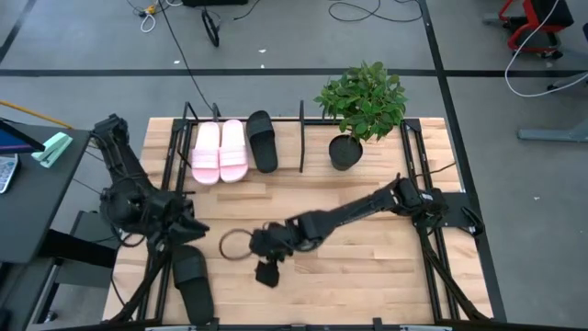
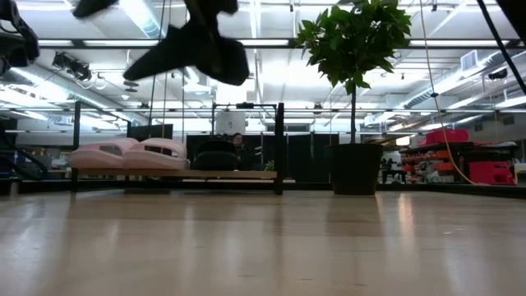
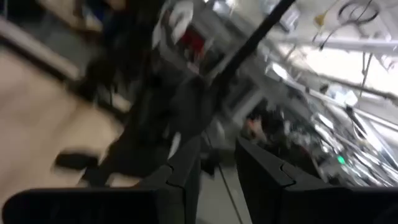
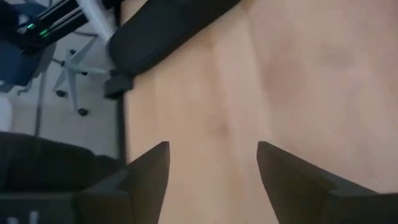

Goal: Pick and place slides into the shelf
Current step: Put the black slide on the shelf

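Last black slide (image 1: pixel 191 276) lies at the counter's (image 1: pixel 367 267) near-left edge: I judge it light, soft foam, best pinched across its strap. My right gripper (image 1: pixel 267 272) hovers released mid-counter; the left gripper (image 1: pixel 188 227) is slightly open.

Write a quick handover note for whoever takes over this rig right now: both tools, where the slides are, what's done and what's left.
Right tool: open and empty, reaching across mid-table toward the front left.
Left tool: at the table's left edge; nothing visibly held, its fingers stand a little apart.
Shelf at the back: two pink slides and one black slide already in it, side by side.
Last black slide lies at the front left corner of the table.
Left to do: pick that slide and set it in the shelf, probably in the free space beside the black one.
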Tool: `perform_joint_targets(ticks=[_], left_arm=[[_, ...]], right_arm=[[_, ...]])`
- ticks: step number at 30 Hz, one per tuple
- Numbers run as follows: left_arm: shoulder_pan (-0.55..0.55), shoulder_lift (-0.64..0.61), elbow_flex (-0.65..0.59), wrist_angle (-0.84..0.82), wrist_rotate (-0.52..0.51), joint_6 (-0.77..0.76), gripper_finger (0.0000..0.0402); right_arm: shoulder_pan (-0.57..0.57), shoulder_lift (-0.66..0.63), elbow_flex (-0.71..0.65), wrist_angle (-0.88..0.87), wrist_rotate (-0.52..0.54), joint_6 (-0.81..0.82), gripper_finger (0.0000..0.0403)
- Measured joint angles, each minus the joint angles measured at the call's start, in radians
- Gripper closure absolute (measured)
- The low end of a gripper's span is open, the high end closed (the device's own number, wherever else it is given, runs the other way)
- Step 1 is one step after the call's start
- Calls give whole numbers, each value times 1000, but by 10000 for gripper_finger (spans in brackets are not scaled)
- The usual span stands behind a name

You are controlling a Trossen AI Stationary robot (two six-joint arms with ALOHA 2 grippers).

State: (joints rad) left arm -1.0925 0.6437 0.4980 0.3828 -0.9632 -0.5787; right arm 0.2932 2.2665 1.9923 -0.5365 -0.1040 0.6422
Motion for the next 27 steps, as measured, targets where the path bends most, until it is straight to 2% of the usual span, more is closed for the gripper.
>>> perform_joint_targets(ticks=[5, 12, 15, 22, 25, 27], left_arm=[[-25, -19, 0, -278, 87, -323, 294], [-20, -16, 0, -652, 280, -712, 294], [-20, -16, 0, -803, 404, -850, 294], [-20, -16, 0, -1080, 730, -1038, 294], [-20, -16, 0, -1144, 818, -1041, 294], [-20, -16, 0, -1169, 836, -1038, 294]], right_arm=[[104, 0, 0, 1, 64, 78, 162], [221, 0, 0, 7, 242, 193, 165], [237, 0, 0, 29, 291, 237, 165], [237, 0, 0, 95, 359, 277, 165], [222, 0, 0, 122, 365, 274, 166], [209, 0, 0, 129, 366, 274, 166]])
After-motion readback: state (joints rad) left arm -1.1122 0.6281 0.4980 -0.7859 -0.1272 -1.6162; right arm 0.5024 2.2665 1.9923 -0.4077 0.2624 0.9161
